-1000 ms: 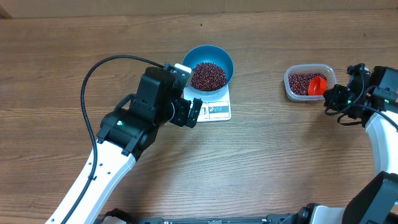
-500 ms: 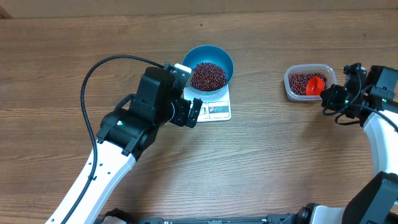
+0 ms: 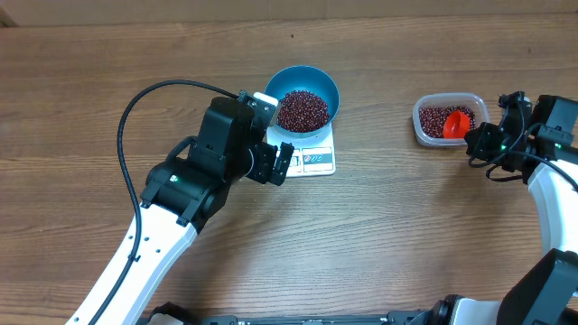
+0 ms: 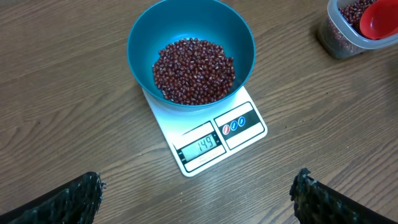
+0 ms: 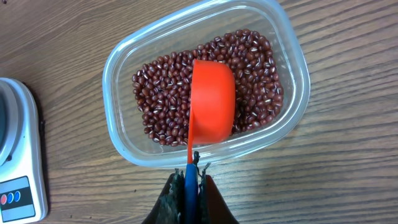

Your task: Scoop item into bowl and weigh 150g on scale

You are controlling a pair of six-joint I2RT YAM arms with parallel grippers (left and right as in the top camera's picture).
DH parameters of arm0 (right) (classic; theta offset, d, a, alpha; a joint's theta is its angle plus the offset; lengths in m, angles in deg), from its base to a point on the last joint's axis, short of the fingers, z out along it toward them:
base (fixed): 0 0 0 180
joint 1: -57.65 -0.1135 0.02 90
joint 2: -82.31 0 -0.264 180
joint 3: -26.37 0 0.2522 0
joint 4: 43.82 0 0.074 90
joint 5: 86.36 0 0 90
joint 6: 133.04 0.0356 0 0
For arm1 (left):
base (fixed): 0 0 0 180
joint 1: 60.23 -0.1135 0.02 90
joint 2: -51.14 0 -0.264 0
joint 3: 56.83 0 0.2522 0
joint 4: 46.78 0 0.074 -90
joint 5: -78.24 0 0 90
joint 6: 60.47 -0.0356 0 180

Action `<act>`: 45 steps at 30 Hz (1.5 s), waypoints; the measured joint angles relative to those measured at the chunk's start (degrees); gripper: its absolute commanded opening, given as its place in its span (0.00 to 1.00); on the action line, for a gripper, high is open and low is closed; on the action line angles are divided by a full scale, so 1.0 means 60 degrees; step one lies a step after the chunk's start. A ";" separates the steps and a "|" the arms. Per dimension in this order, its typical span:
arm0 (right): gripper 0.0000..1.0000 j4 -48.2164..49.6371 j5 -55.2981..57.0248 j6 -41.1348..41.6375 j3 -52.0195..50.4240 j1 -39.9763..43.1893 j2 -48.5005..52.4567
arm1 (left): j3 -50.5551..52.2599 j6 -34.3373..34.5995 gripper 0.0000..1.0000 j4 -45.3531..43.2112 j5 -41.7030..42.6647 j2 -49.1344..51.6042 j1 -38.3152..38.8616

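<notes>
The blue bowl stands on the white scale with a heap of maroon beans in it. In the left wrist view the bowl holds the beans, and the scale display reads 149. My left gripper hovers open at the scale's front-left, nothing between its fingers. My right gripper is shut on the blue handle of an orange-red scoop. The scoop rests bowl-down on beans in a clear tub.
The clear tub sits at the right of the wooden table, with the scoop and right gripper at its right side. A corner of the scale shows at the left of the right wrist view.
The right gripper with the scoop shifted slightly left over the tub, then held still. The left arm, bowl and scale have not moved.
</notes>
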 measured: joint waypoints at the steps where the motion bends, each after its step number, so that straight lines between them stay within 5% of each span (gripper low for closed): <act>1: 0.04 0.0000 0.0004 -0.0004 0.0000 0.0000 0.0000 | 0.0004 0.0000 1.00 -0.0004 0.0000 0.0000 0.0000; 45: 0.04 -0.0018 -0.0193 -0.0004 0.0000 0.0000 0.0000 | 0.0000 0.0000 1.00 0.0000 0.0000 0.0000 0.0000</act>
